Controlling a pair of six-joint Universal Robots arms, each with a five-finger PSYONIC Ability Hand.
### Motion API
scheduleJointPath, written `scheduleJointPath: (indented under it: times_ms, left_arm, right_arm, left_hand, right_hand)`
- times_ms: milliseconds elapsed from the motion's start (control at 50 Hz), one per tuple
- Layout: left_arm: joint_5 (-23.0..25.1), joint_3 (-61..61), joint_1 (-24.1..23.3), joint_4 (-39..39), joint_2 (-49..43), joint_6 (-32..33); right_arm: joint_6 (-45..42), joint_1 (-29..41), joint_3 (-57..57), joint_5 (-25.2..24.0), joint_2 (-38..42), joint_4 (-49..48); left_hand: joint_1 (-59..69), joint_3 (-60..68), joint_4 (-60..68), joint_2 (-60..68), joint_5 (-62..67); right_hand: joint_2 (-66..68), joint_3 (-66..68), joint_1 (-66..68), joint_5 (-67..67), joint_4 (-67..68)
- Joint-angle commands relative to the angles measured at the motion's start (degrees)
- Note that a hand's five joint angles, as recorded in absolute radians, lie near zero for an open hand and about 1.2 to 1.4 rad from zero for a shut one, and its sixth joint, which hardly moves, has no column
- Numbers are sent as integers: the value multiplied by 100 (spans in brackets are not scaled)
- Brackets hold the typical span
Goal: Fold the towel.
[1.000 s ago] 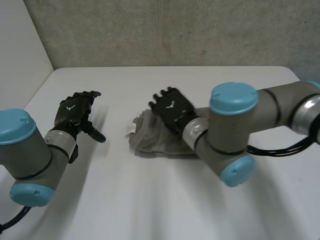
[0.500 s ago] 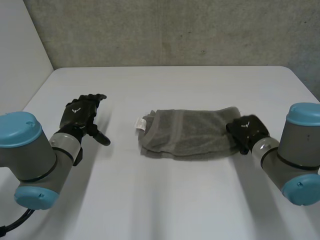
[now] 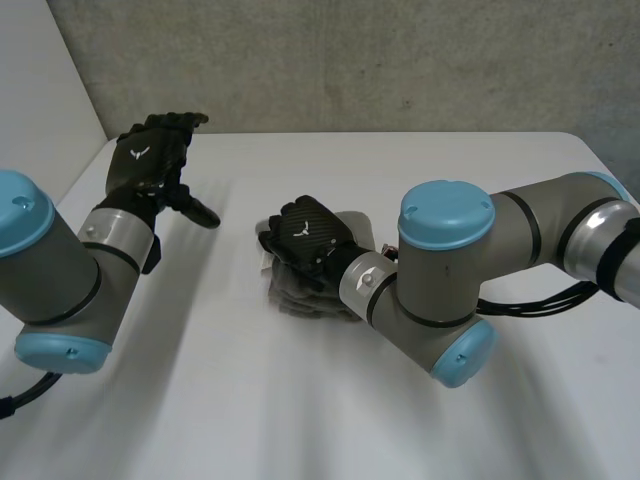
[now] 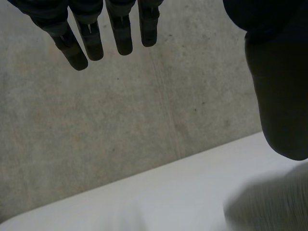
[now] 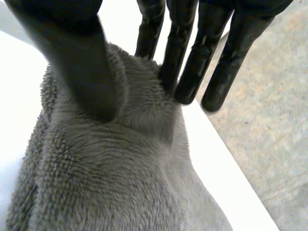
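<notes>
- Gripping the towel, the right hand sits over the cloth's 9 o'clock end, near the middle of the table. The right arm reaches in above the rest of the cloth.
- Right wrist view: a ridge of grey pile stands up between the thumb and the fingers. I judge the hand clamped on a pinch of towel.
- Towel condition: bunched into a short, thick heap under the palm. The layers appear doubled, but edge alignment cannot be verified.
- Left hand: raised in the air at about 10 o'clock from the towel and well apart from it. Its fingers are straight and apart, holding nothing, and its wrist view faces the concrete wall.
- Risk one: the upper layer lands askew on release. Cause: the pinch is on a ridge, not a corner, and nothing pins the lower layer.
- Risk two: the whole heap slides across the table. Cause: the pinch may include both layers, though I cannot tell.
- Risk three: the fold reopens. Cause: the arm brushes the cloth when it withdraws toward 3 o'clock.
</notes>
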Motion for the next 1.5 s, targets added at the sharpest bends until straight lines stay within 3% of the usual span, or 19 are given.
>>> scheduleJointPath:
  times_ms: [20,60,100,360,480,680,880,1000,1120,1200,1320,1380,1500]
  left_arm:
    - [54,306,-188,-5,-203,-38]
    - [37,437,-311,-5,-299,-47]
    - [19,588,-427,-23,-423,-56]
    - [54,1273,-1367,-189,-1749,14]
    - [46,1300,-1385,-480,-2076,49]
    - [10,1335,-1315,-832,-2392,787]
    - [-16,1291,-1314,-849,-1490,770]
    - [-42,1168,-1279,-928,-417,613]
    - [-95,1229,-1104,-1130,324,172]
    - [-524,1491,-779,-1970,885,-47]
    - [-894,2239,-664,-3798,921,-144]
    - [-904,2415,-682,-4249,913,-170]
    - [-904,2468,-673,-4330,886,-153]
  right_arm:
    - [153,-112,42,1165,-95,138]
    - [345,-174,225,1733,-453,138]
    - [503,-261,400,1805,-612,103]
    - [1603,-833,692,1217,-569,138]
    - [1717,-912,429,1121,10,146]
    - [2121,-1009,226,1121,336,190]
    - [2192,-1062,244,1103,64,498]
    - [2675,-1211,631,1112,-1246,489]
    - [2930,-1730,965,1428,-2573,507]
    - [2957,-1923,1114,1945,-3029,533]
    - [2948,-1958,1105,2079,-3259,805]
    - [2939,-1984,1070,2070,-3250,858]
    - [2956,-2002,921,2079,-3223,946]
  left_hand:
    - [-304,-193,-325,-290,-1072]
    - [-304,-192,-325,-289,-1072]
    - [-304,-192,-325,-289,-1072]
    - [-119,-7,-140,-105,-887]
    - [-102,9,-123,-88,-870]
    - [-203,-91,-224,-188,-971]
    - [-220,-108,-241,-205,-988]
    - [-220,-108,-241,-205,-988]
    - [-153,-41,-173,-138,-921]
    - [-186,-74,-206,-171,-954]
    - [-439,-327,-459,-424,-1207]
    - [-439,-327,-459,-424,-1207]
    - [-439,-327,-459,-424,-1207]
  right_hand:
    - [-2670,-2686,-2389,-2512,-2696]
    - [-2670,-2686,-2389,-2512,-2696]
    - [-2670,-2686,-2389,-2512,-2696]
    - [-2670,-2686,-2389,-2512,-2696]
    - [-2670,-2686,-2389,-2512,-2696]
    - [-2670,-2686,-2389,-2512,-2696]
    - [-2670,-2686,-2389,-2512,-2696]
    - [-2670,-2686,-2389,-2512,-2696]
    - [-2670,-2686,-2389,-2512,-2696]
    - [-2670,-2686,-2389,-2512,-2696]
    - [-2670,-2686,-2389,-2512,-2696]
    - [-2670,-2686,-2389,-2512,-2696]
    - [-2670,-2686,-2389,-2512,-2696]
